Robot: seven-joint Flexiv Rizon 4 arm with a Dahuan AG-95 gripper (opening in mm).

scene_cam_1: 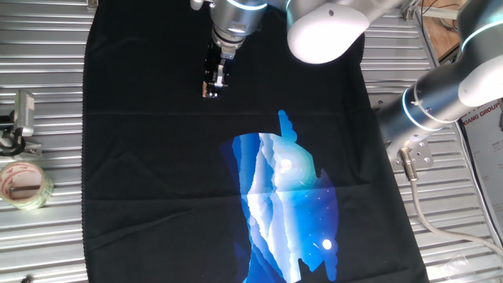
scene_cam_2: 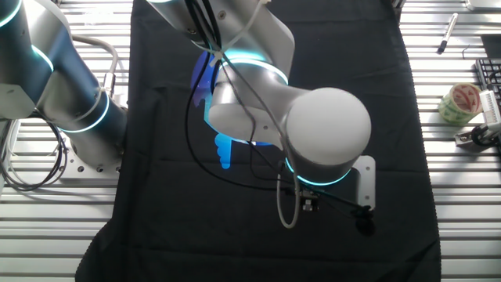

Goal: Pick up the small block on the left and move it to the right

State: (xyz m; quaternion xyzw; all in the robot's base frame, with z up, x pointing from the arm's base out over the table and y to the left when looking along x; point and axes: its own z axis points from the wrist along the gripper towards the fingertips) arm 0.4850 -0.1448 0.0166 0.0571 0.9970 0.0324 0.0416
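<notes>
The gripper (scene_cam_1: 211,89) hangs low over the black cloth (scene_cam_1: 157,173), above the blue picture (scene_cam_1: 287,208). A small tan spot at its tips may be the small block (scene_cam_1: 210,93). Whether the fingers are together or apart I cannot tell, because the arm (scene_cam_2: 313,133) hides them in the other fixed view.

Black cloth (scene_cam_1: 157,181), blue-white print (scene_cam_1: 287,204)

Matt black cloth (scene_cam_1: 157,181) (with a glossy-looking blue print (scene_cam_1: 287,204)) covers the ribbed, shiny metal table (scene_cam_1: 39,94); beside the cloth lies glossy clear tape (scene_cam_1: 23,185).
</notes>
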